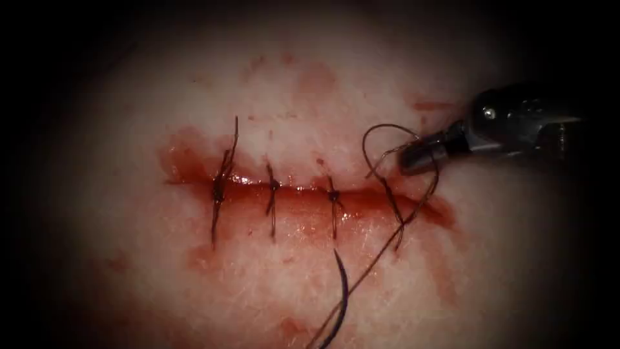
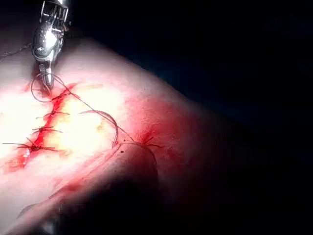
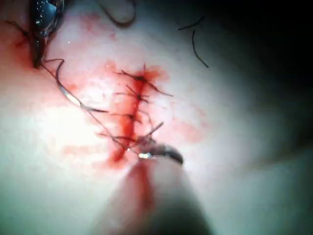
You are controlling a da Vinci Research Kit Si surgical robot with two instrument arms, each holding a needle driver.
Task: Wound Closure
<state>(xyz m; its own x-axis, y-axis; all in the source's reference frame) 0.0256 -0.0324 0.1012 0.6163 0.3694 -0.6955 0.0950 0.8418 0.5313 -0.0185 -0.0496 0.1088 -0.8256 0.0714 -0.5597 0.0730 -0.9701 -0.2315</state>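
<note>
The right tool enters from the 3 o'clock side of the endoscope view, and its jaws are pressed together on the thread just above the right end of the cut. From the jaws the thread forms a loop, crosses the cut at the rightmost stitch site and runs toward 7 o'clock. The needle is at 6 o'clock below the cut, at the left tool's jaws and not in the tissue. Three knotted stitches span the cut to the left. Red fluid lines the cut.
</note>
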